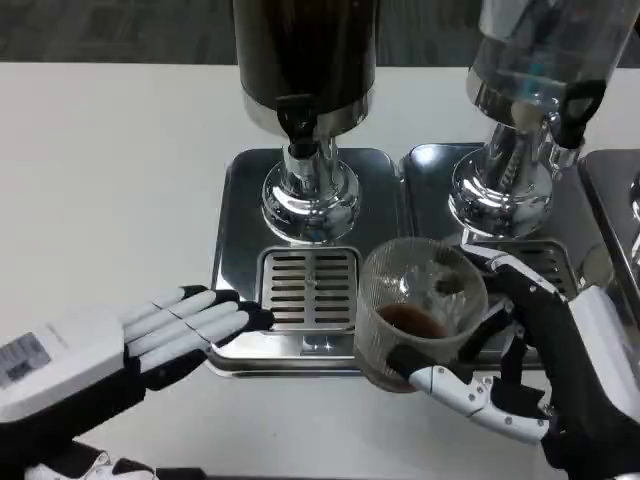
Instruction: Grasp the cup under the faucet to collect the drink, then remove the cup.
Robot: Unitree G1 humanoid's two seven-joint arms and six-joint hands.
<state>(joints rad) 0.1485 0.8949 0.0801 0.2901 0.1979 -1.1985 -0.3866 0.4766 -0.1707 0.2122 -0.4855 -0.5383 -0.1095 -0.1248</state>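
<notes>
From the head view I saw the left dispenser (pixel 305 60), dark-bodied, standing on its chrome base on a steel drip tray (pixel 240 180) on the white tabletop (pixel 110 180), and I took that dispenser as my landmark. Its black faucet (pixel 297 118) hung at the front of the dispenser, above the slotted grate (pixel 308 290) set in the tray. The cup (pixel 420 310), a clear ribbed glass with a little dark drink at the bottom, sat off to the right of the dispenser and nearer to me, past the right edge of the grate rather than under the faucet. My right hand (pixel 525 365) was grasping the cup, fingers wrapped around its far side and its near side, one white finger lying under its lower wall. My left hand (pixel 175 335) lay to the left of the dispenser and nearer to me, released and holding nothing, fingers stretched flat with their tips at the tray's front left corner. A second dispenser (pixel 545 50), with a clear body, stood just to the right of the landmark on its own tray.
</notes>
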